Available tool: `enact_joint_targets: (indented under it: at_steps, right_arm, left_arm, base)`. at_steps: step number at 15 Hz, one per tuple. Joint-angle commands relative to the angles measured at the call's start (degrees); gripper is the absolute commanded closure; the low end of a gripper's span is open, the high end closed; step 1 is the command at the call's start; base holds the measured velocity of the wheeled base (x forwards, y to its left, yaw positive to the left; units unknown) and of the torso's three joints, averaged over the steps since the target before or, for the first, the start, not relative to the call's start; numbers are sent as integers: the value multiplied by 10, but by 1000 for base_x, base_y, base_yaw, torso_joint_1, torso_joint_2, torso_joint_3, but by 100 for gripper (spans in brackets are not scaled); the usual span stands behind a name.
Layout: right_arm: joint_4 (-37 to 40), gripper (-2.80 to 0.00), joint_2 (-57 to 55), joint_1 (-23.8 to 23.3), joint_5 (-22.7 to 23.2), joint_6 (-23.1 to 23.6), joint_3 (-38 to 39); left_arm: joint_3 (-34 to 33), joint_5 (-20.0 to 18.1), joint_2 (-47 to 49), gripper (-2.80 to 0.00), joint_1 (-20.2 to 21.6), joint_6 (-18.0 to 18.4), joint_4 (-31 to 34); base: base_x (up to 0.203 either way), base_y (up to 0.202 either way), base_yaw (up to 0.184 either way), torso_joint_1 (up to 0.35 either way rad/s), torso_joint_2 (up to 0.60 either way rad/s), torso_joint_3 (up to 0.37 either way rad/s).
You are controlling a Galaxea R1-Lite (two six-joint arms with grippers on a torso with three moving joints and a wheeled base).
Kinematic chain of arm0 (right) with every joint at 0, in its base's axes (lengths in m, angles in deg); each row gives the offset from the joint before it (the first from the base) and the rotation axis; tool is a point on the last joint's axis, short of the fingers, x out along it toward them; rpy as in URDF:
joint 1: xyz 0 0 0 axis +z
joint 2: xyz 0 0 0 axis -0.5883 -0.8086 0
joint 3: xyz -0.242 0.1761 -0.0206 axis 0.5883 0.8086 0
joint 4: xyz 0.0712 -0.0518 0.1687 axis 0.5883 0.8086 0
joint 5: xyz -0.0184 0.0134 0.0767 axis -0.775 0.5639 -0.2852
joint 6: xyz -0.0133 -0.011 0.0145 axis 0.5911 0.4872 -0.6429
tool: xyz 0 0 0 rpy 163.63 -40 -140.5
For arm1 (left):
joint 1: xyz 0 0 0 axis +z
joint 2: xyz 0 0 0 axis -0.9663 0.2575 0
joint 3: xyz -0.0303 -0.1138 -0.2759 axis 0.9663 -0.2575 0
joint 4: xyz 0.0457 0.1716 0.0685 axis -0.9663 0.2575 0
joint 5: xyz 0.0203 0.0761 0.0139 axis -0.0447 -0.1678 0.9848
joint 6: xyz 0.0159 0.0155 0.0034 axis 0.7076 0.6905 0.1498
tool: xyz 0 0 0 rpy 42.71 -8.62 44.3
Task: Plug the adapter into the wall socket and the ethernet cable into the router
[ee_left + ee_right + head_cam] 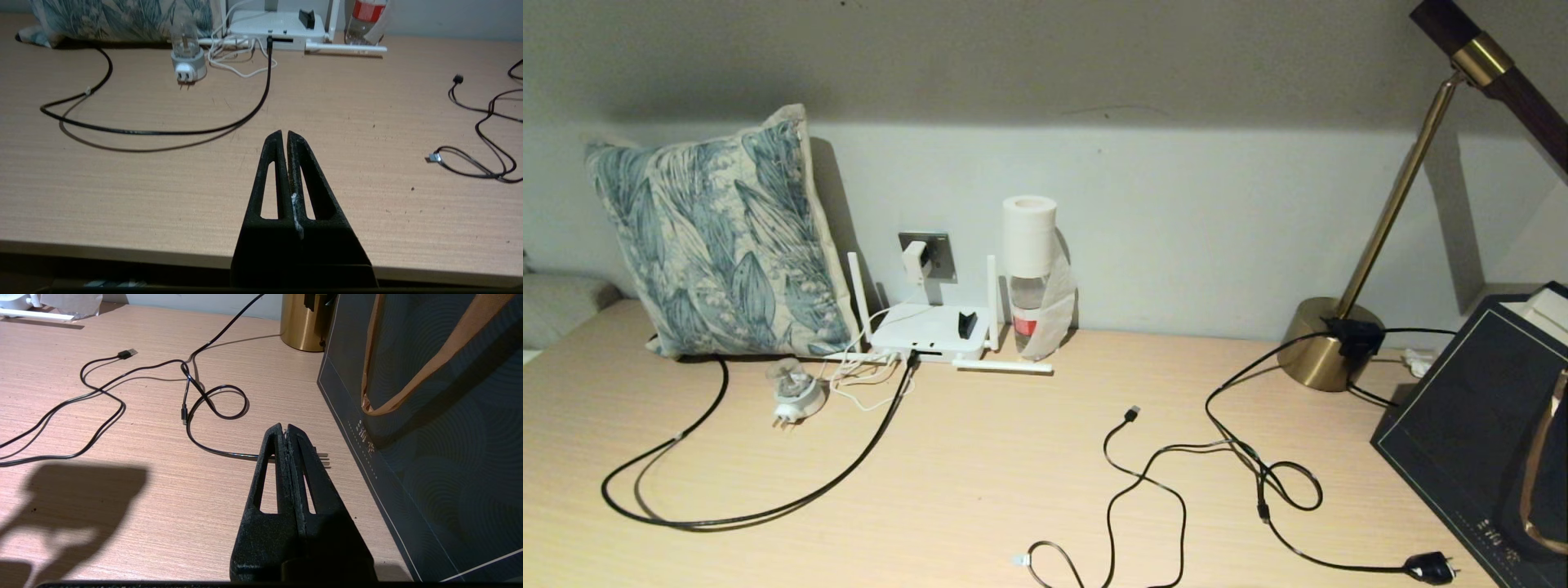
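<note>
Hovering well above the near edge of the pale wood-grain desk (122, 196), the black left gripper (284, 134) has its two tapered fingers pressed together on nothing, and the black right gripper (284, 428) across the desk is likewise closed and empty, poised above the black cord with a black pronged plug (212, 449) beside the dark navy paper gift bag with tan handles (429, 416). Ahead of the left gripper, the long thick black ethernet cable (163, 131) sweeps in a wide loop across the desk and its end sits in the front edge of the flat white router with upright stick antennas (929, 328). Just beside that, the round white-and-clear travel plug (796, 394) lies with prongs bare among the loops of thin white cord (866, 384). Behind the router, the small white boxy adapter (916, 260) is seated in the square grey metallic wall socket (943, 253). A blue leaf-print cushion (715, 245) leans on the wall to the left, a clear bottle topped by a white paper roll (1029, 261) stands to the right, and a thinner black USB cable (1143, 482) trails toward the brass desk lamp (1339, 343)
</note>
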Motion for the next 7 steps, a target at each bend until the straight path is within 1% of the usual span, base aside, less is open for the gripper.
enact_joint_targets:
  at_steps: [1,4,6,7]
  right_arm:
    - [0,0,-1,0,-1,-2,-1]
    - [-9,0,0,0,-7,-1,5]
    - [-58,0,0,0,-11,-3,20]
    - [-61,0,-1,0,-11,-2,22]
  left_arm:
    - [-8,0,1,0,0,0,-5]
    - [-8,0,1,0,0,0,-5]
    - [-8,0,1,0,0,0,-5]
    - [-8,0,1,0,0,0,-5]
  base:
    - [0,0,0,0,0,0]
    - [0,0,0,0,0,0]
    - [0,0,0,0,0,0]
    - [0,0,0,0,0,0]
